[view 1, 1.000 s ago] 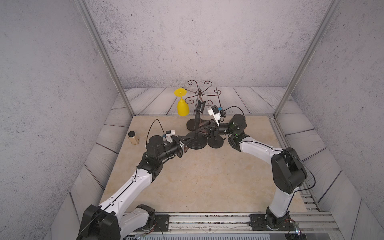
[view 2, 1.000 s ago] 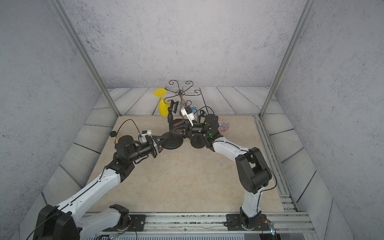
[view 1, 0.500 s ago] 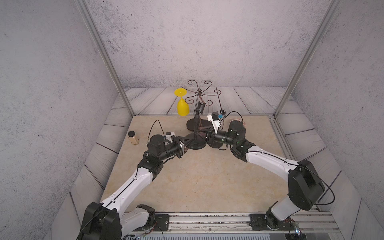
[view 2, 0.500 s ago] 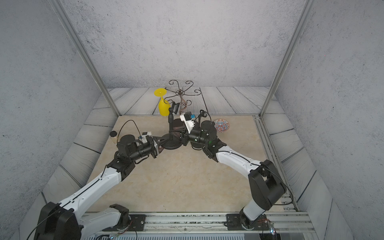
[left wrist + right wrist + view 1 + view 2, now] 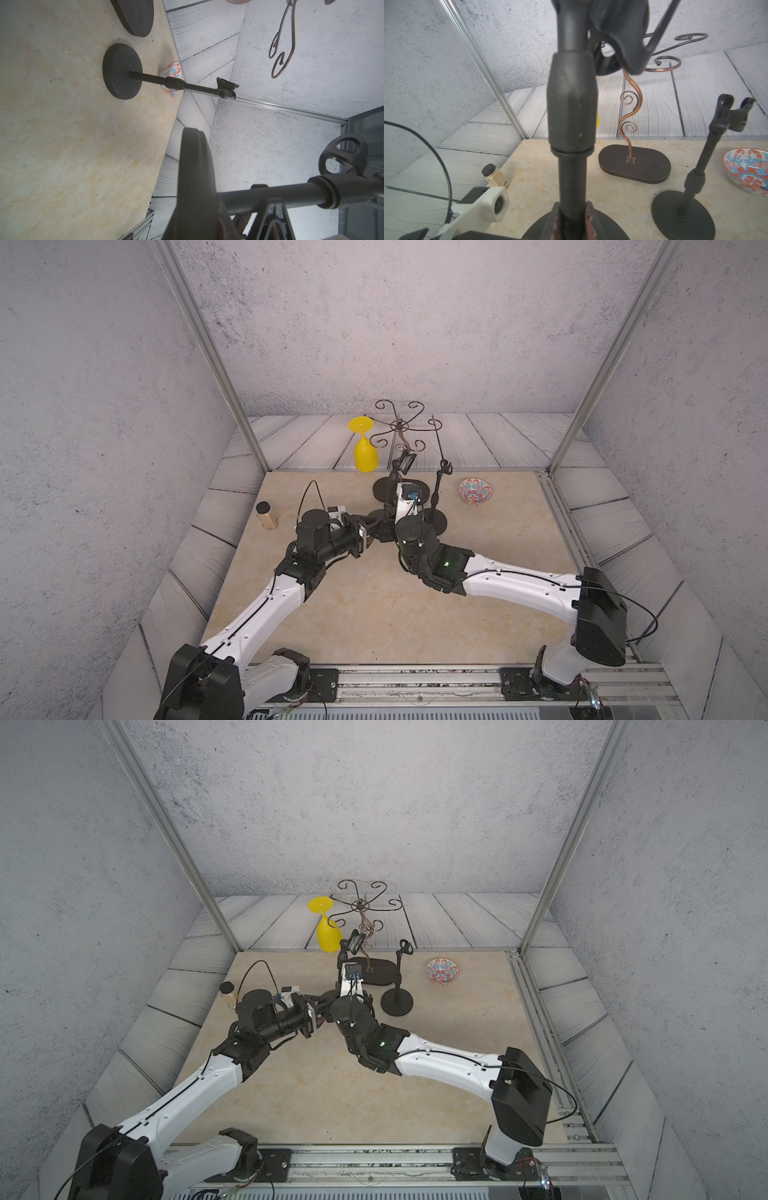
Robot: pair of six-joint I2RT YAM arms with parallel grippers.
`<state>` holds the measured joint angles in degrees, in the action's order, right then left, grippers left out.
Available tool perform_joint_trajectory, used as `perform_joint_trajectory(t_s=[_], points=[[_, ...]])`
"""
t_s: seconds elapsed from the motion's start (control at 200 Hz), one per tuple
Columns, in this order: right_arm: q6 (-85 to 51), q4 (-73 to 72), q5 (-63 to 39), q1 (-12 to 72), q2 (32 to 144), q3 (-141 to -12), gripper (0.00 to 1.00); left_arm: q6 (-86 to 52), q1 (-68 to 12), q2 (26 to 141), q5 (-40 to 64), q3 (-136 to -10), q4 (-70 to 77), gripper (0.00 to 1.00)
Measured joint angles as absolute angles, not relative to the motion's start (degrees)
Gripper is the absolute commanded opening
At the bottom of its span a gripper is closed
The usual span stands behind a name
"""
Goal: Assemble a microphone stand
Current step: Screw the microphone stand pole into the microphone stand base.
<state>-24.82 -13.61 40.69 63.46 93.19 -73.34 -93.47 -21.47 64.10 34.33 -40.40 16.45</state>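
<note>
A black microphone stand is held upright in the air above mid-table, its clip [image 5: 406, 462] on top. My left gripper [image 5: 368, 529] is shut on the rim of its round base [image 5: 194, 176]. In the right wrist view my right gripper [image 5: 572, 220] is shut on the stand's pole [image 5: 572, 178], just above the base and below the collar [image 5: 572, 104]. In both top views the right jaws are mostly hidden under the wrist. A second black microphone stand [image 5: 434, 493] stands free to the right on its own round base [image 5: 397, 1004], with its clip [image 5: 733, 112] empty.
A copper wire rack [image 5: 397, 433] on an oval black base [image 5: 634, 166] stands behind the stands. An upturned yellow goblet [image 5: 365, 452] is at the back. A patterned bowl [image 5: 476, 491] lies at the back right and a small spice jar [image 5: 266, 516] at the left edge.
My right arm has turned its wrist at the held stand and shut on its pole. The left arm has kept its grip on the base.
</note>
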Motion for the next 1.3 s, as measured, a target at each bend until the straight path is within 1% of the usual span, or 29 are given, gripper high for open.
perform_joint_trajectory(t_s=[0.025, 0.085, 0.14, 0.19, 0.21, 0.215, 0.325, 0.425, 0.575, 0.661, 0.711, 0.776, 0.826, 0.886, 1.081, 1.201, 1.301], points=[[-24.18, -13.72, 40.82, 63.55, 92.82, -73.03, 0.20, -93.27, -21.56, 64.03, 34.44, -40.40, 16.45, 0.00], [-21.93, -14.63, 40.49, 63.59, 91.22, -71.13, 0.50, -92.84, -21.65, 63.83, 34.85, -40.40, 16.51, 0.00], [-19.42, -14.92, 39.68, 63.61, 89.08, -68.51, 0.71, -92.62, -21.82, 63.57, 34.96, -40.49, 16.93, 0.00], [-16.73, -15.09, 38.22, 63.64, 86.80, -65.95, 0.92, -92.53, -21.82, 63.24, 34.92, -40.69, 17.15, 0.00], [-15.81, -15.09, 37.71, 63.64, 85.95, -65.06, 0.99, -92.51, -21.82, 63.11, 34.92, -40.71, 17.39, 0.00], [-15.68, -15.09, 37.50, 63.64, 85.78, -64.93, 1.00, -92.51, -21.82, 63.09, 34.92, -40.73, 17.39, 0.00], [-11.29, -15.11, 31.33, 63.13, 81.17, -61.63, 0.99, -92.36, -21.82, 62.76, 34.92, -40.93, 18.65, 0.00], [-9.41, -14.35, 24.77, 62.08, 78.02, -61.21, 0.99, -92.33, -21.80, 62.54, 34.92, -40.99, 19.05, 0.00], [-8.29, -11.40, 9.96, 57.23, 75.44, -62.04, 1.00, -92.33, -21.76, 62.26, 34.92, -40.99, 19.07, 0.00], [-7.22, -8.91, 1.83, 54.39, 75.44, -63.07, 0.88, -92.36, -21.76, 62.11, 34.98, -40.99, 19.09, 0.00], [-6.57, -7.66, -2.09, 52.82, 75.44, -63.48, 0.76, -92.36, -21.76, 62.00, 34.98, -40.99, 19.09, 0.00], [-5.54, -6.13, -5.98, 51.40, 75.44, -64.03, 0.64, -92.36, -21.76, 61.78, 35.00, -40.99, 19.09, 0.00], [-5.21, -5.32, -8.84, 50.11, 75.46, -64.42, 0.60, -92.38, -21.76, 61.52, 35.03, -40.99, 19.09, 0.00], [-5.06, -4.93, -12.40, 48.47, 75.50, -64.73, 0.57, -92.40, -21.76, 61.17, 35.18, -40.99, 19.11, 0.00], [-5.04, -6.02, -22.90, 42.11, 76.99, -65.23, 0.57, -93.01, -21.76, 60.53, 35.66, -40.99, 19.53, 0.00], [-4.91, -6.22, -27.81, 40.71, 79.81, -67.35, 0.56, -93.32, -21.76, 60.31, 35.86, -40.99, 19.64, 0.00], [-4.89, -6.42, -31.03, 40.18, 82.24, -69.43, 0.53, -93.69, -21.76, 60.31, 35.90, -40.99, 19.77, 0.00]])
